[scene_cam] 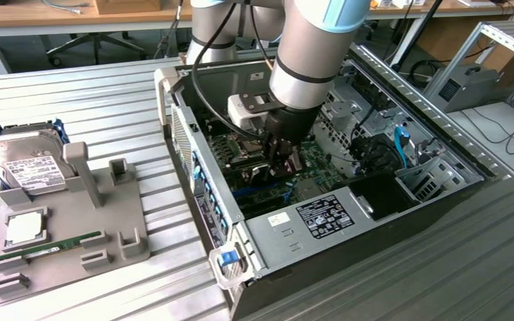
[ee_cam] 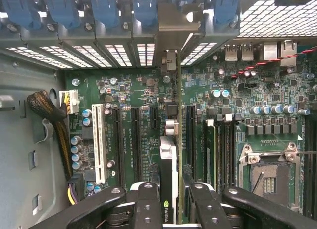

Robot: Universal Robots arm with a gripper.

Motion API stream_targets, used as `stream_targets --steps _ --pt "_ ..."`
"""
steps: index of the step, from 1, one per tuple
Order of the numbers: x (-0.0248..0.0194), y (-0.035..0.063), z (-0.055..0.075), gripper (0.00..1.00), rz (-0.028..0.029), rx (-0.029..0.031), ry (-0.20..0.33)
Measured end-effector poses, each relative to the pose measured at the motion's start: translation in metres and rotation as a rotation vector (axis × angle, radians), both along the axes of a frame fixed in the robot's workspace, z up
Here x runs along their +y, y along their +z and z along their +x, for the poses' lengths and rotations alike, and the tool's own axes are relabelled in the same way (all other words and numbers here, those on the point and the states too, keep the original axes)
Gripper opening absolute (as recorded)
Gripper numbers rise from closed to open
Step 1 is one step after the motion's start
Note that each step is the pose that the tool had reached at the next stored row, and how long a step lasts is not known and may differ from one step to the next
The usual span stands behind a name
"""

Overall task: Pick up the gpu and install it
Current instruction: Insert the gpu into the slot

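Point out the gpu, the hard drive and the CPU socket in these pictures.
gpu [ee_cam: 168,162]: wrist view, on its silver near edge.
hard drive [scene_cam: 35,172]: exterior view, on its white label.
CPU socket [ee_cam: 267,178]: wrist view, on its open middle.

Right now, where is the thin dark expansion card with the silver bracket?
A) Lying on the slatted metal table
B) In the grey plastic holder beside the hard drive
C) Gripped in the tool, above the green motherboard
C: the wrist view shows the thin dark expansion card edge-on in the tool, over the green motherboard.
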State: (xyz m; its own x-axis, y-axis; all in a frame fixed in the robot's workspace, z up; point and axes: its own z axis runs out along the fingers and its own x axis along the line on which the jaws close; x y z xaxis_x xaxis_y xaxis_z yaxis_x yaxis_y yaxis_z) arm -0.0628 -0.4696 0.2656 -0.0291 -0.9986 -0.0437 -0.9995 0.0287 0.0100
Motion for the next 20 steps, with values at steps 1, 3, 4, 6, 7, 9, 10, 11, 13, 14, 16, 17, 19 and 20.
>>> stream_targets --steps 1,3,4,6,7,9,10,11,13,14,16,17,19,20 --pt "0.0000 0.0000 0.0000 0.27 0.0000 0.0000 0.000" --pt "0.0000 -0.0001 0.0000 0.27 0.0009 0.0000 0.000" --pt "0.0001 -0.0001 0.0000 0.27 0.0017 -0.0001 0.001" --pt "0.0000 -0.0001 0.0000 0.27 0.0020 -0.0001 0.001" --pt "0.0000 0.0000 0.0000 0.27 0.0019 0.0000 0.001" --pt "0.0000 -0.0001 0.0000 0.27 0.0019 0.0000 0.001" --pt "0.0000 -0.0003 0.0000 0.27 0.0020 -0.0001 0.001" --pt "0.0000 -0.0006 0.0000 0.27 0.0020 -0.0004 0.001" --pt "0.0000 -0.0006 0.0000 0.27 0.0018 -0.0003 0.001" --pt "0.0000 -0.0007 0.0000 0.27 0.0019 -0.0003 0.001" --pt "0.0000 -0.0007 0.0000 0.27 0.0019 -0.0004 0.001" --pt "0.0000 -0.0015 0.0000 0.27 0.0025 -0.0006 0.001" --pt "0.0000 -0.0018 0.0000 0.27 0.0020 -0.0004 0.001" --pt "0.0000 -0.0018 0.0000 0.27 0.0020 -0.0004 0.001"
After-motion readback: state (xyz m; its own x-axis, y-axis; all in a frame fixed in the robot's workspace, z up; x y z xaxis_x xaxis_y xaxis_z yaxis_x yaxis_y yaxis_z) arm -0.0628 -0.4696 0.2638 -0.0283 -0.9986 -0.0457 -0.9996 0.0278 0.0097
